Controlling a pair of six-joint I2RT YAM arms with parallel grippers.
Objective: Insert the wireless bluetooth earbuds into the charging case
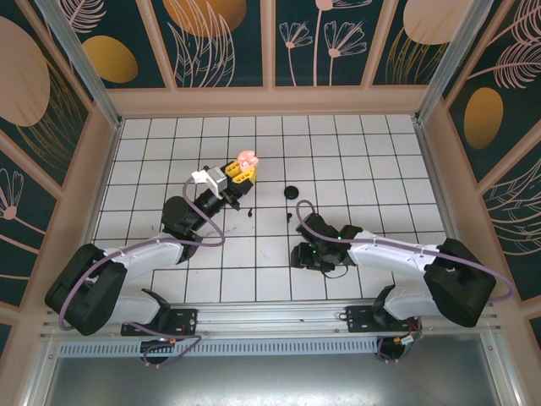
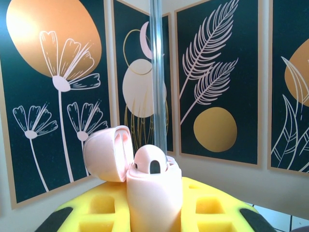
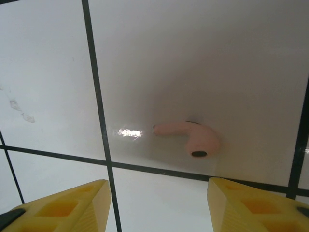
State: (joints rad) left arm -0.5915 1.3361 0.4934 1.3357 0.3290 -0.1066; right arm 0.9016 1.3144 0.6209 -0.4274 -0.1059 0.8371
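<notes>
Pink case clamped in left pincer, right pincer apart near pink earbud, black object nearby

No legible text or number, seemingly, even on the charging case

Your left arm reaches forward and inward from its base. Your left gripper is tipped upward at the end of it, its yellow fingers closed on either side of the pink charging case. Your right arm folds leftward from its shoulder with the wrist bent down, so your right gripper points at the table, its yellow fingers spread wide apart just above the surface.
</notes>
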